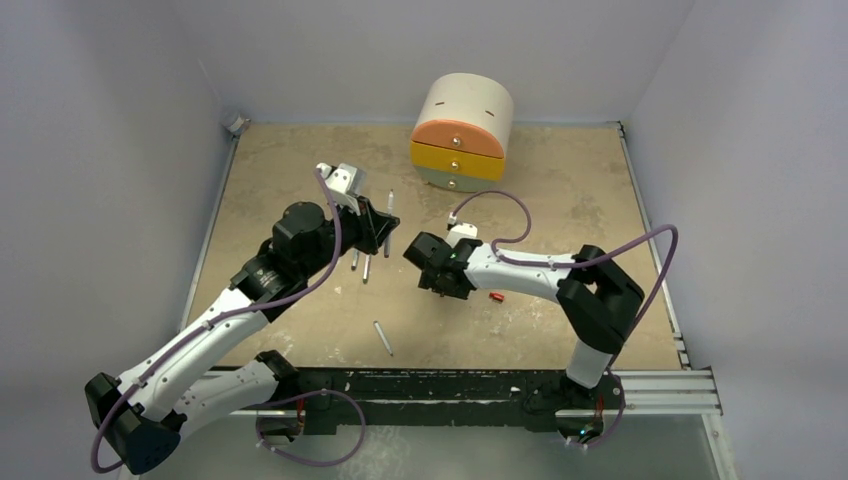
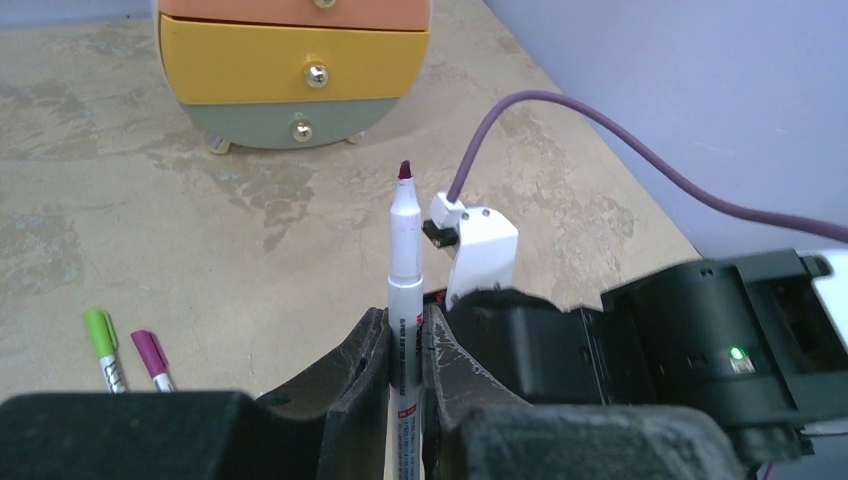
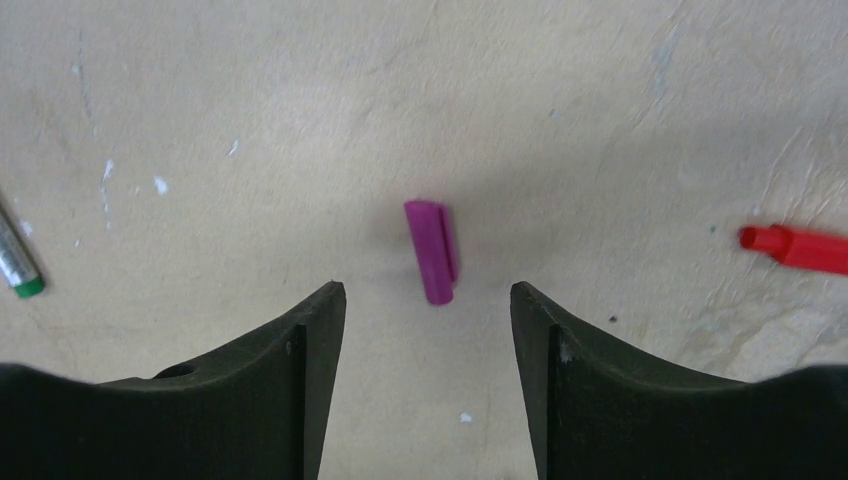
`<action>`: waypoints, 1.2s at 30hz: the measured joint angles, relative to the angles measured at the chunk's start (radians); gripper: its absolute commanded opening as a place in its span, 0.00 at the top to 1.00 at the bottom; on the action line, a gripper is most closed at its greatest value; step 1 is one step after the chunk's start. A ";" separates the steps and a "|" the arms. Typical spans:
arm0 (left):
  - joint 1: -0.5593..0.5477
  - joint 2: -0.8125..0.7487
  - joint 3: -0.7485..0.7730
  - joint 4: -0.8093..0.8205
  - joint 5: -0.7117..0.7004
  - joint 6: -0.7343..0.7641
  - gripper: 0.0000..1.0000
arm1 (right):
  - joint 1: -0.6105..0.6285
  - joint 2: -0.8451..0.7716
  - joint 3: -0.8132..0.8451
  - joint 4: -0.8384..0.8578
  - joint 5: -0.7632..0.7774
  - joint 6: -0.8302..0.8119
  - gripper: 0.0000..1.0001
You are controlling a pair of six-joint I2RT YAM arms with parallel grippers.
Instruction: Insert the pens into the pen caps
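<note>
My left gripper (image 2: pixel 405 325) is shut on a grey-white pen (image 2: pixel 405 250) held above the table, its dark red tip bare and pointing away from the fingers. From above, this gripper (image 1: pixel 381 226) and its pen (image 1: pixel 390 207) hang left of centre. My right gripper (image 3: pixel 428 290) is open just above the table, nothing between its fingers. A magenta pen cap (image 3: pixel 432 252) lies flat right ahead of the gap. A red pen cap (image 3: pixel 795 247) lies off to the right, also visible from above (image 1: pixel 496 296). Two pens, one with a green cap (image 2: pixel 100 330) and one with a magenta cap (image 2: pixel 150 352), lie side by side.
A rounded drawer unit (image 1: pixel 462 133) with orange, yellow and grey-green drawers stands at the back. Another pen (image 1: pixel 383 338) lies near the front edge. A pen's green end (image 3: pixel 26 284) shows at the left of the right wrist view. The right arm's wrist (image 2: pixel 480 240) sits close beside the held pen.
</note>
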 measured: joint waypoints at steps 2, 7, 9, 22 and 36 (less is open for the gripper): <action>0.000 -0.006 -0.006 0.000 0.014 0.002 1.00 | -0.034 0.000 -0.016 0.032 -0.012 -0.037 0.40; 0.000 -0.022 -0.014 0.000 0.025 0.002 1.00 | -0.094 0.001 -0.042 0.088 -0.025 -0.124 0.46; 0.000 -0.024 -0.014 0.000 0.024 0.002 1.00 | -0.096 0.004 -0.043 0.114 -0.034 -0.158 0.48; 0.000 -0.020 -0.014 0.000 0.021 0.002 1.00 | -0.086 0.039 -0.068 0.222 -0.082 -0.263 0.68; 0.000 -0.015 -0.014 0.000 0.021 0.002 1.00 | -0.084 -0.034 -0.127 0.285 -0.143 -0.307 1.00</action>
